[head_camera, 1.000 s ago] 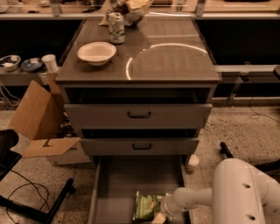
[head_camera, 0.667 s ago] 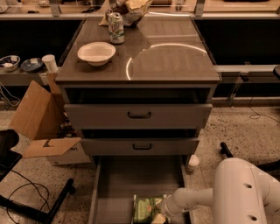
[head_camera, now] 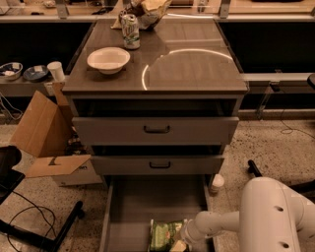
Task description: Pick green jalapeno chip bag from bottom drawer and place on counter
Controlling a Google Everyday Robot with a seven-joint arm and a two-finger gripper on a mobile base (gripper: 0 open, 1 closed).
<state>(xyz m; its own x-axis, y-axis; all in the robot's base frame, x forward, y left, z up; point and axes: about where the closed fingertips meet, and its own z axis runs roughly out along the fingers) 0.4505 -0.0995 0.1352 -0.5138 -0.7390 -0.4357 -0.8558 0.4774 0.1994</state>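
- The floor is speckled terrazzo (head_camera: pixel 280 142), pale with dark flecks, and a long pale wooden bench (head_camera: pixel 261 6) runs across the back of the room.
- The counter (head_camera: pixel 197 74) is a wide rectangular cabinet top, glossy grey-brown, with a bright curved arc of reflected light on its sheen.
- On the counter's left part sits a round white bowl (head_camera: pixel 109 59), shallow and matte.
- Behind the bowl stands an upright green-and-white soda can (head_camera: pixel 130 31), and near it, at the counter's back edge, a wrinkled tan bag (head_camera: pixel 150 7).
- Under the top, two flat grey drawer fronts (head_camera: pixel 156 130) carry thin black handles; both stand slightly out from the cabinet.
- The bottom drawer (head_camera: pixel 147 202) is pulled far out: long, shallow grey metal, with a plain flat floor and thin raised side walls.
- The green jalapeno chip bag (head_camera: pixel 165 235) lies on that drawer's floor at its near end, small and glossy, light green, its lower edge cut off by the frame.
- A smooth, rounded white arm (head_camera: pixel 275 216) reaches in from the lower right, narrowing to a tube.
- The claw (head_camera: pixel 179 244) is low in the drawer, at the bag's right edge; I cannot tell whether it is clenched or released.
- An open brown cardboard box (head_camera: pixel 42 128) leans left of the cabinet.
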